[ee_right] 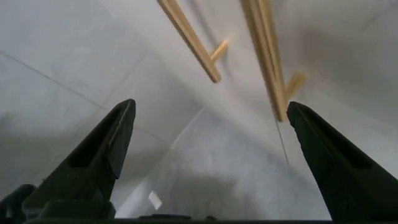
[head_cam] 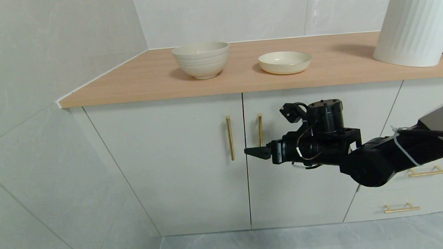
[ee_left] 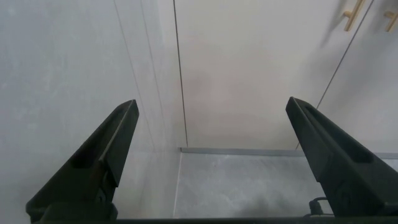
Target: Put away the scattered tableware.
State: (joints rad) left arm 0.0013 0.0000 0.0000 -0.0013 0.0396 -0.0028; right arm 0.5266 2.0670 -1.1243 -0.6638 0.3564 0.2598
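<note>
So, your right gripper (head_cam: 254, 152) hangs spread open by the cabinet handle (head_cam: 260, 129) — bowl (head_cam: 201, 59) and dish (head_cam: 285, 62) sit up on the counter (head_cam: 127, 86). Both look ceramic: stiff, slick, breakable — pinch the rim.

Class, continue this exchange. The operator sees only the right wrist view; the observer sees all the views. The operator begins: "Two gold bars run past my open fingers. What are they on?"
Observer: They are the handles of two closed cabinet doors. Your right gripper is in front of the seam between the doors, near the lower ends of the handles.
Operator: Where is the tableware?
Observer: On the counter above those doors. There is a deep bowl and, apart from it, a shallow dish.
Operator: What about the other arm?
Observer: The left gripper is open and empty. It faces the foot of a cabinet door where that meets the floor.
</note>
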